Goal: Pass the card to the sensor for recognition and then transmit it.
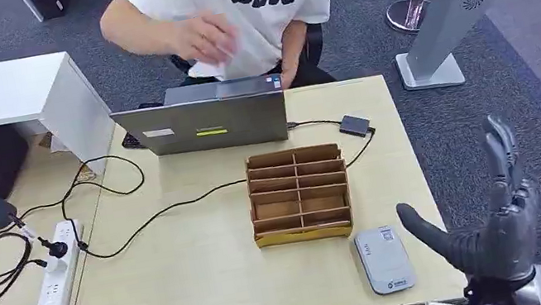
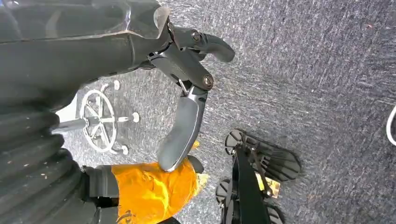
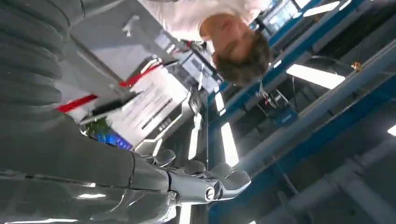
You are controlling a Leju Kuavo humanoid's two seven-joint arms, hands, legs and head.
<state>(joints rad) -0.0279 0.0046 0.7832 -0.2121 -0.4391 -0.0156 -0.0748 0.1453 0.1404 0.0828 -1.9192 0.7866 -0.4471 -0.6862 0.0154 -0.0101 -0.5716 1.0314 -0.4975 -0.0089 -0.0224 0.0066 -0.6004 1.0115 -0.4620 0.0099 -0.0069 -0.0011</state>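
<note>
Here, right hand (image 1: 492,227) raised (fingers apart)

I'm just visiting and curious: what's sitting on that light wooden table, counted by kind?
Laptop: 1
Cardboard organizer: 1
Grey card reader: 1
Small black adapter box: 1
Total: more than 4
</note>
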